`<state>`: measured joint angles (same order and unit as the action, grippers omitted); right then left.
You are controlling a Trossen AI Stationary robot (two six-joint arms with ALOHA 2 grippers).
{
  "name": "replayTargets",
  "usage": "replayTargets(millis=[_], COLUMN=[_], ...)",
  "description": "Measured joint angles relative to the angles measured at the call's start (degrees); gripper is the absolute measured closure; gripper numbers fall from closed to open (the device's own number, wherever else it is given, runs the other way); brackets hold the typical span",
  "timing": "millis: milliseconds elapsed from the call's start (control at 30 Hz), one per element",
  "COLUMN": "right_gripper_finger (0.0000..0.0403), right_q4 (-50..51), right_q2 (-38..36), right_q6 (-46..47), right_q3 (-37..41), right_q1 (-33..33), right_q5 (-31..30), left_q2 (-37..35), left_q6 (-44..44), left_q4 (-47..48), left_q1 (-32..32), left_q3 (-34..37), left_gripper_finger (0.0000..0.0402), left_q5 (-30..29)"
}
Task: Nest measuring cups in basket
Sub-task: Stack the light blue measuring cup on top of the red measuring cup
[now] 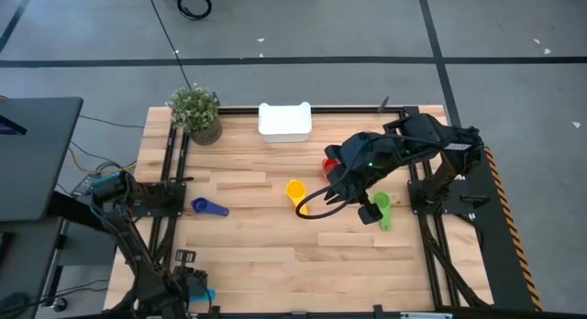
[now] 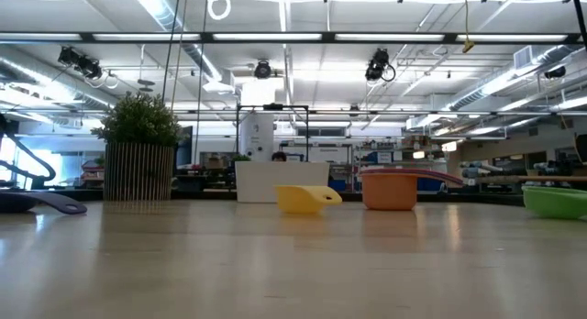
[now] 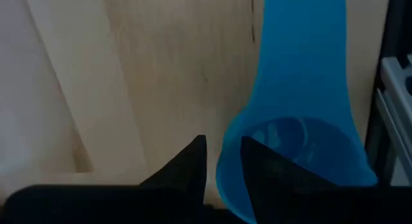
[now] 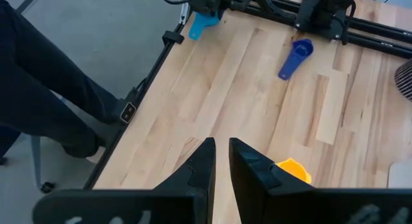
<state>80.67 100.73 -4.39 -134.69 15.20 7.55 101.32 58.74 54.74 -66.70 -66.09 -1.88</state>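
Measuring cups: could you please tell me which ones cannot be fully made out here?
Red cup, high view: mostly under the right arm.
Green cup, high view: partly under that arm; low view: cut by the edge.
Light blue cup, high view: largely under the left arm.

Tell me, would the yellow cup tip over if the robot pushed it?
Probably it would slide rather than tip: the yellow cup sits low and wide on the smooth wooden table. It looks like thin plastic, so likely light and easy to shove. Its handle sticks out to one side, so a push there might spin it around.
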Motion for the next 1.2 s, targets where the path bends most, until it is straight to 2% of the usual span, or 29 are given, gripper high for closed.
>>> replayTargets(millis=[267, 433, 500, 633, 800, 967, 1100, 1200], right_gripper_finger=[0.0353, 0.0353, 0.0353, 0.0359, 0.0368, 0.0374, 0.0377, 0.0381], right_q4=[0.0, 0.0, 0.0, 0.0, 0.1, 0.0, 1.3, 2.9], right_q2=[0.0, 0.0, 0.0, 0.0, -0.6, -3.9, -7.5, -9.9], right_q6=[0.3, 1.4, 1.4, 1.0, 2.7, 3.7, 1.9, 3.2], right_q3=[0.0, 0.0, 0.0, 0.0, -0.2, -0.1, -0.2, -0.2], right_q1=[0.0, 0.0, 0.0, -0.3, -1.9, -3.9, -4.6, -4.9], right_q5=[0.0, -0.2, -2.5, -8.6, -13.3, -16.5, -19.3, -23.8], left_q2=[0.0, 0.0, -0.1, -0.5, -4.2, -11.1, -17.1, -20.4], left_q6=[0.1, -0.9, -3.1, -3.7, -2.5, -2.6, -5.3, -10.3], left_q4=[-8.8, -8.6, -8.8, -7.9, -2.2, 5.2, 10.9, 15.9], left_q1=[0.2, 2.3, 3.5, 5.7, 9.0, 13.3, 18.6, 23.4], left_q3=[5.7, 6.5, 6.4, 6.5, 6.5, 6.5, 5.8, 3.5], left_gripper_finger=[0.0305, 0.0359, 0.0386, 0.0388, 0.0392, 0.0393, 0.0394, 0.0395], left_q5=[0.3, 4.8, 7.4, 7.6, 5.0, 2.4, 1.7, -0.7])
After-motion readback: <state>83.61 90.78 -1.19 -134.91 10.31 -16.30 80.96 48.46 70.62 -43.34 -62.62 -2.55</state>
